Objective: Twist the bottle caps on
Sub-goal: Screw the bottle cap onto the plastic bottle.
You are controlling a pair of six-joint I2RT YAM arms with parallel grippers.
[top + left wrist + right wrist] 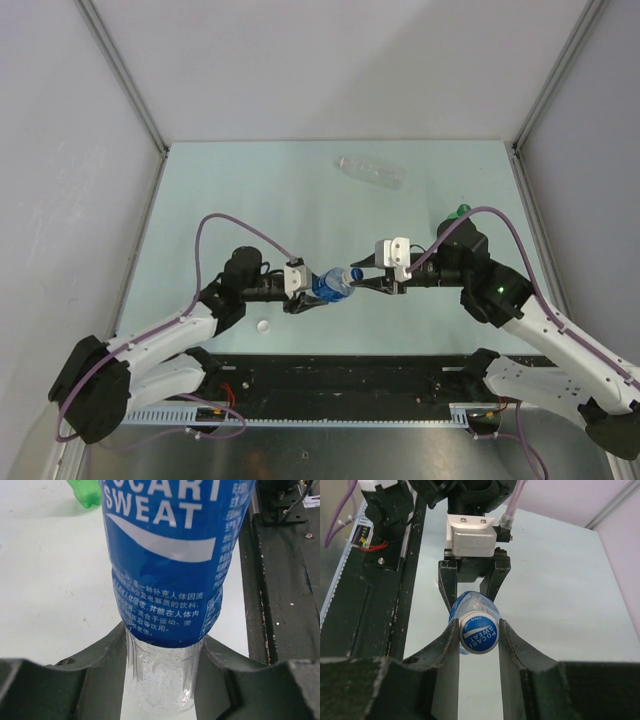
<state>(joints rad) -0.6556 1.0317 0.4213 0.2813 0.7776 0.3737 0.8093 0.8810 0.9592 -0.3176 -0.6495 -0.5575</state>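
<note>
The middle of the top view is blocked. The left gripper (306, 297) and the right gripper (366, 279) meet nose to nose, and the blue-labelled bottle (330, 285) bridges them, so nothing could pass between the arms there. In the right wrist view the cap (479, 635) fills the gap between the right gripper's fingers (445, 650), touching both.

Open bench (250, 190) spreads across the upper left and centre, as far as the clear bottle (368, 171) lying near the far edge. At the right, the green bottle (462, 211) peeks out just behind the right arm (470, 262), crowding that side. A white cap (263, 326) lies at lower left, near the left arm (170, 335). Walls (60, 150) close in the left, right and far sides.
</note>
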